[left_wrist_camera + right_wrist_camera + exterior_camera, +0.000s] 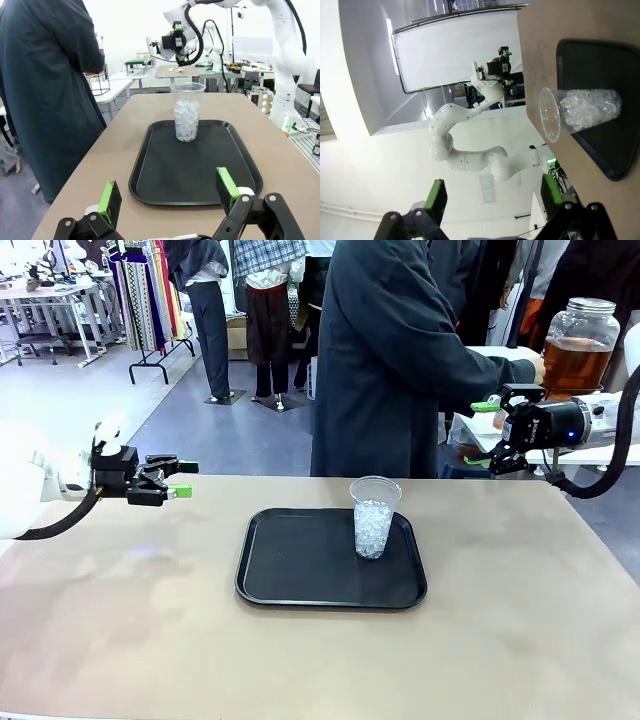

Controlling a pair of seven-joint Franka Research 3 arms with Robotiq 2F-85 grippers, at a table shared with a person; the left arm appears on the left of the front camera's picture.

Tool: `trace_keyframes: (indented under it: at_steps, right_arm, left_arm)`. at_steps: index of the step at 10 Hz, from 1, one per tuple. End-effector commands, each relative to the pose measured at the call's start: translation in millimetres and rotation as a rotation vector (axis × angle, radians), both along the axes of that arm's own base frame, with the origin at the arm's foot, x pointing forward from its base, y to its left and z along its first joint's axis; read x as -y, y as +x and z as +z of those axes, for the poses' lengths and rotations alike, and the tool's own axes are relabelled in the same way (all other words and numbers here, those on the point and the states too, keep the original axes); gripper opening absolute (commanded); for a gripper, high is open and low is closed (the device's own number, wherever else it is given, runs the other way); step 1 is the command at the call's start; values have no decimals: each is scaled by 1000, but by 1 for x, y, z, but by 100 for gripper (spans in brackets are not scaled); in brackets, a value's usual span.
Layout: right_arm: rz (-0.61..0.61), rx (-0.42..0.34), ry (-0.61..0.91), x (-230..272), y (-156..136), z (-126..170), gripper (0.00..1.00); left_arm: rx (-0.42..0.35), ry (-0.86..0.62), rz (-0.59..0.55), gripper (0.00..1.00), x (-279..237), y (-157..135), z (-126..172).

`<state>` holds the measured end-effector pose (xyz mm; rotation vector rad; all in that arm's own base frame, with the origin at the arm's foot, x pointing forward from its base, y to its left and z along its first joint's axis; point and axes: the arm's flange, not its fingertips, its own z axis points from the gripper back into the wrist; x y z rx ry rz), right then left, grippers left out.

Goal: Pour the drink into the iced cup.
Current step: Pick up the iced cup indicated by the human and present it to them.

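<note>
While person point(390, 360) stands beyond tan table point(520, 640), tray point(300, 580) bears iced cup point(374, 518).

There was one table point(120, 640), one black tray point(300, 585), one clear cup point(374, 515) of ice, one jar point(582, 335) of brown drink point(575, 367), one person point(390, 360), and two grippers: a left gripper point(187, 480) and a right gripper point(482, 434).
</note>
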<state>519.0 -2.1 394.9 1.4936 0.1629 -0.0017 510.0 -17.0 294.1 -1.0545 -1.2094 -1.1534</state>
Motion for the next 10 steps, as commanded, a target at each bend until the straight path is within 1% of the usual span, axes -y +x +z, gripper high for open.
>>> trace_keyframes:
  at_steps: [1,10]
  right_arm:
    - [-3,7,1,0,-1,1,100]
    - [-3,7,1,0,-1,1,100]
  left_arm:
    - [-4,-6,-1,100,1,0,2]
    - [-4,-6,-1,100,1,0,2]
